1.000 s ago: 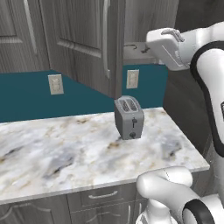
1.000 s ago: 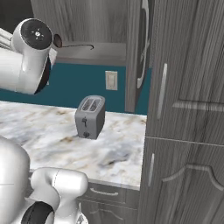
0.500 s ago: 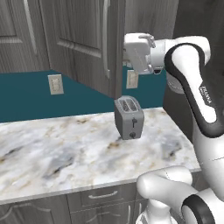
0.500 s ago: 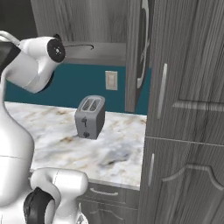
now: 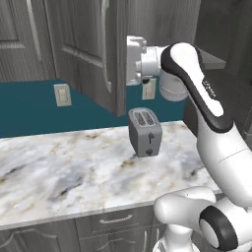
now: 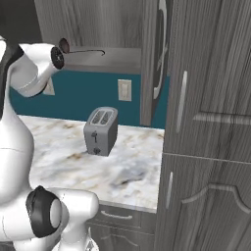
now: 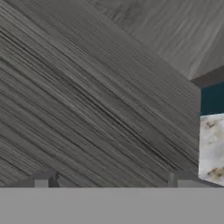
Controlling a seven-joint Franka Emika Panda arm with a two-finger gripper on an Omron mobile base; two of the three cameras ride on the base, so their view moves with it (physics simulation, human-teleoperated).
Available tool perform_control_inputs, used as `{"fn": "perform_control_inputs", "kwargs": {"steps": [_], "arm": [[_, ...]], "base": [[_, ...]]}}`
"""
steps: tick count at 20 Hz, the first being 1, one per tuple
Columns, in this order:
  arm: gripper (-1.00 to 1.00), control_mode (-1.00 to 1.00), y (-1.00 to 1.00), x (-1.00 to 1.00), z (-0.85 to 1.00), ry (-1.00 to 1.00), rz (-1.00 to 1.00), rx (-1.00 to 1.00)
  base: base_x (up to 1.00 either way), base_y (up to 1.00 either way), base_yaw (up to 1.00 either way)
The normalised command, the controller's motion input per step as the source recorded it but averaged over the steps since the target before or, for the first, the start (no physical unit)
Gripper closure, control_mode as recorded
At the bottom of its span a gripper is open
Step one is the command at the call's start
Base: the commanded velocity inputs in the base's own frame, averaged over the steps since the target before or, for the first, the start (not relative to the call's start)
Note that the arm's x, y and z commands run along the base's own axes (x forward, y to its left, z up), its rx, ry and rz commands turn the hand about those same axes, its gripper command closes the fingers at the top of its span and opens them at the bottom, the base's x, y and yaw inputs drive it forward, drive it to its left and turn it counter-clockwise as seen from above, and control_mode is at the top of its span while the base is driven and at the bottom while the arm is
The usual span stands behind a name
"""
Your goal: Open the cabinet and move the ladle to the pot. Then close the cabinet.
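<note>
Fingers (image 7: 41, 179) are standing wide apart and empty, pointing straight at wood grain. That is the inner face of the open cabinet door (image 5: 93, 49).

What's changing: over the last second the hand (image 5: 134, 61) is swinging from well right of the toaster (image 5: 145, 132) to almost directly above it, and is now sitting right up against the door's edge. Toaster and counter (image 5: 64, 172) are not moving, so the base is staying put. This is arm motion, with the door swinging further open as the hand pushes it.

Ladle (image 6: 88, 49) is lying untouched on the cabinet shelf (image 6: 117, 58), above the toaster and slightly to its left in the right base view.

My read: the open-door step is still under way and the grasp is not yet starting. The hand is facing the door rather than the shelf, so it is needing to re-aim before reaching in. The pot and door-closing steps are both waiting on that.
</note>
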Motion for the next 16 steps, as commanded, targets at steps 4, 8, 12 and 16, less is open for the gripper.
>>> {"fn": "perform_control_inputs", "kwargs": {"steps": [4, 8, 12, 16], "arm": [[-1.00, -1.00, 0.82, -0.30, 0.15, 0.00, 0.15, 0.00], [-1.00, -1.00, 0.76, -0.19, 0.12, 0.00, 0.10, 0.00], [-1.00, -1.00, -0.03, -0.16, 0.23, -0.06, -0.01, -0.08], [-1.00, -1.00, -0.81, 0.00, 0.18, -0.12, -0.16, -0.29]], "base": [[0.00, 0.00, 0.00], [0.00, 0.00, 0.00], [0.00, 0.00, 0.00], [0.00, 0.00, 0.00]]}}
